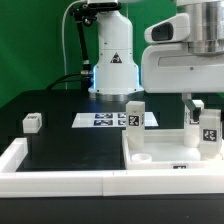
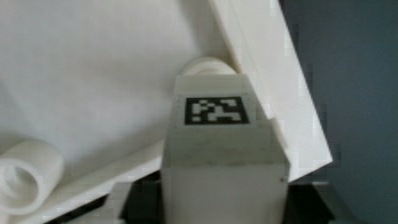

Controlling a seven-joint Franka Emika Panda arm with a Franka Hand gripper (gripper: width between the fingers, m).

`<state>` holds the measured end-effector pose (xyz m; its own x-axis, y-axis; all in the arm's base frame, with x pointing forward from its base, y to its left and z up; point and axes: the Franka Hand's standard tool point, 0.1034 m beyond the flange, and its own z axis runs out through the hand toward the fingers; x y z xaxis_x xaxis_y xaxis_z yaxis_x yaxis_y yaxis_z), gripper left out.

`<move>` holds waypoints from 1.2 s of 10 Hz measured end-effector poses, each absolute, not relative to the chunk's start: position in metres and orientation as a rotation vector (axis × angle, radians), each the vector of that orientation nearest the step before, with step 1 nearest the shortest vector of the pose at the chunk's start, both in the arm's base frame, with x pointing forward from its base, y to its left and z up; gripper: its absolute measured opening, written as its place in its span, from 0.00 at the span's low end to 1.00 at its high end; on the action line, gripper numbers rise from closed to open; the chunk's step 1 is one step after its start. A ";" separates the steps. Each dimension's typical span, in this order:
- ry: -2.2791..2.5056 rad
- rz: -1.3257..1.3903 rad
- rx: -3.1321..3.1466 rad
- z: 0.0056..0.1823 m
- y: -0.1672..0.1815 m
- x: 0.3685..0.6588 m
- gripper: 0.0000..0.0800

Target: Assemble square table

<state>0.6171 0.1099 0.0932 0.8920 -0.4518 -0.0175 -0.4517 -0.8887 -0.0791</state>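
Note:
The white square slab (image 1: 165, 150) lies flat at the exterior view's right. It fills much of the wrist view (image 2: 89, 80), with a round corner socket (image 2: 25, 172) showing. My gripper (image 1: 207, 116) is shut on a white tagged leg (image 1: 210, 132) and holds it upright over the slab's right corner. In the wrist view the leg (image 2: 217, 130) stands between my dark fingers (image 2: 146, 200), its tip near the slab's edge. A second leg (image 1: 134, 114) stands upright at the slab's far left corner. A third small leg block (image 1: 32, 122) lies on the black table at the left.
The marker board (image 1: 105, 120) lies flat in front of the robot base (image 1: 112, 60). The long white border wall (image 1: 60, 178) runs along the front and up the left side. The black table (image 1: 70, 145) lies between the wall and the slab.

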 end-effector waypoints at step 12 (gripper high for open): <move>1.974 0.020 -2.339 0.092 0.109 0.619 0.36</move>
